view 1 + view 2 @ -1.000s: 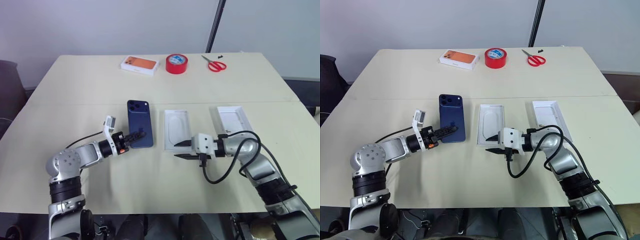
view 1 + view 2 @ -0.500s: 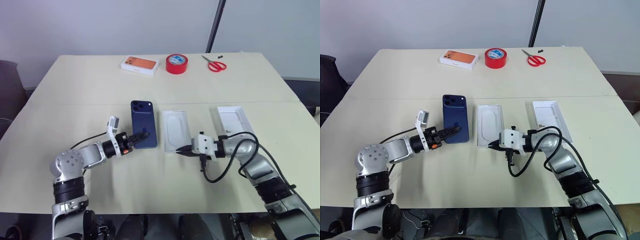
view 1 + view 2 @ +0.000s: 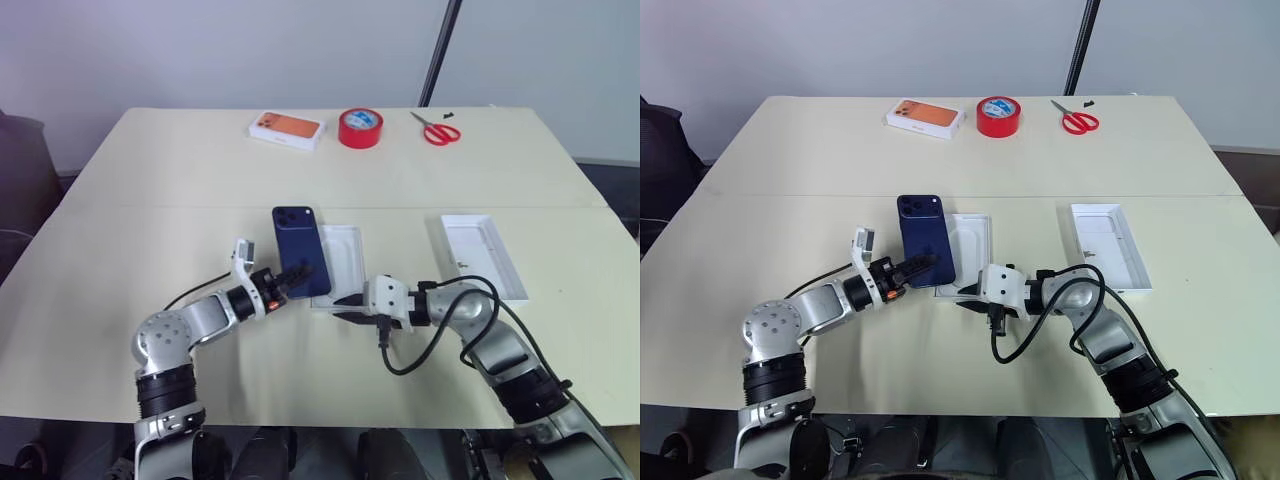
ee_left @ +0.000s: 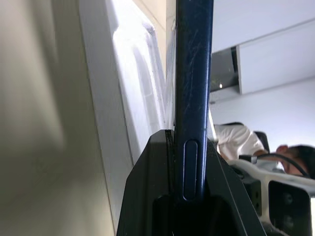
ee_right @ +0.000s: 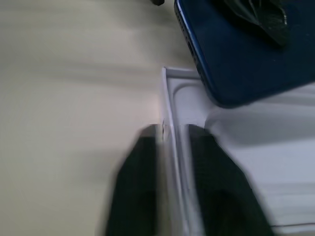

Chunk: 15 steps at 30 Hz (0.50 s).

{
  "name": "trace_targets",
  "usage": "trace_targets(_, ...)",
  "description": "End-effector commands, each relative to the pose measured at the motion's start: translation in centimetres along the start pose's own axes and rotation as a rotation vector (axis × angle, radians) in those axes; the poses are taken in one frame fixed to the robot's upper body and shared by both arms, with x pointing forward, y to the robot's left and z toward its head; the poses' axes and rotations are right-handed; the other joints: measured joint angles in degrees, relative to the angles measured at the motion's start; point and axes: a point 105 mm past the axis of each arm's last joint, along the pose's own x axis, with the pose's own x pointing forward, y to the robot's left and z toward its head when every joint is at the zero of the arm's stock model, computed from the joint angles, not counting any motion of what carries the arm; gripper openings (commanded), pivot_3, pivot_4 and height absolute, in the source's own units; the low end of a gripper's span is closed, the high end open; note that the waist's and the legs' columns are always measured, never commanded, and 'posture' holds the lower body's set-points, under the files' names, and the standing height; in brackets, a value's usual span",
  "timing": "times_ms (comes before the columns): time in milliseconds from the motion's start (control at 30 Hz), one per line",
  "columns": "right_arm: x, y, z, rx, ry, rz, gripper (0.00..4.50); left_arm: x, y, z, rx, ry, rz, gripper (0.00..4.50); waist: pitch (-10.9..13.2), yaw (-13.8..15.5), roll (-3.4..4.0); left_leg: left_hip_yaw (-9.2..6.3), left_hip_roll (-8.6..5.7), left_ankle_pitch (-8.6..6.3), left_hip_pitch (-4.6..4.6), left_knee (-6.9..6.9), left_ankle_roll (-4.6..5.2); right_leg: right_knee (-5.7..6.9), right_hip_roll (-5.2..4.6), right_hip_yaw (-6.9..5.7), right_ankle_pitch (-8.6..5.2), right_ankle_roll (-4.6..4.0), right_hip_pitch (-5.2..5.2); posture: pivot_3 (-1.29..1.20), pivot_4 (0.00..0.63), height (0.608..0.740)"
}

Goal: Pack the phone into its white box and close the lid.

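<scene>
The phone (image 3: 300,265) was clamped by its left edge between the fingers of the left gripper (image 3: 292,277), and it was held partly over the left side of the white box (image 3: 344,262). The near wall of that box was straddled by the parted fingers of the right gripper (image 3: 345,307). The lid (image 3: 484,255) lay well apart on the table (image 3: 150,200), its inside plain white.
</scene>
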Motion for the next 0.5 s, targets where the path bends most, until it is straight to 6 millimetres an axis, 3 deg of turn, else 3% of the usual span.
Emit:
trace_targets(33,-1.0,-1.2,1.9,-0.036,-0.063,-0.065,3.05,0.4,-1.8,0.9,0.048,-0.037,-0.058,0.00,0.01,-0.02,-0.01,0.00,0.00,0.00,0.00,-0.01,0.00,0.00,0.00,0.00,0.00,0.00,0.00,0.00,0.150,0.740)
trace_targets(133,-2.1,-2.4,2.6,-0.035,-0.094,-0.130,4.48,0.7,-2.0,1.0,0.049,-0.033,-0.069,0.00,0.02,0.02,-0.02,0.00,0.00,0.00,-0.02,-0.01,0.00,0.00,0.00,-0.01,0.00,0.00,-0.01,0.00,0.150,0.740)
trace_targets(300,-4.7,-4.5,3.0,-0.032,-0.087,-0.228,4.48,1.1,-2.2,0.7,0.054,0.032,-0.081,0.00,0.03,0.08,-0.04,0.00,-0.02,0.00,-0.06,0.02,0.00,0.00,0.00,-0.02,0.00,0.00,-0.02,0.00,0.150,0.740)
trace_targets(467,-5.3,-5.0,1.9,-0.029,-0.047,-0.270,4.48,1.5,-2.7,-0.6,0.008,0.130,-0.124,0.00,0.03,-0.03,-0.04,0.00,-0.02,0.00,-0.06,0.02,0.01,0.00,0.02,-0.02,0.00,0.00,-0.03,0.00,0.150,0.740)
trace_targets(500,-5.2,-4.9,1.9,-0.029,-0.049,-0.270,4.50,1.6,-2.8,-0.7,0.018,0.143,-0.128,0.48,0.03,-0.03,-0.04,0.01,-0.02,0.00,-0.06,0.02,0.01,0.00,0.02,-0.02,0.00,0.00,-0.03,0.00,0.150,0.740)
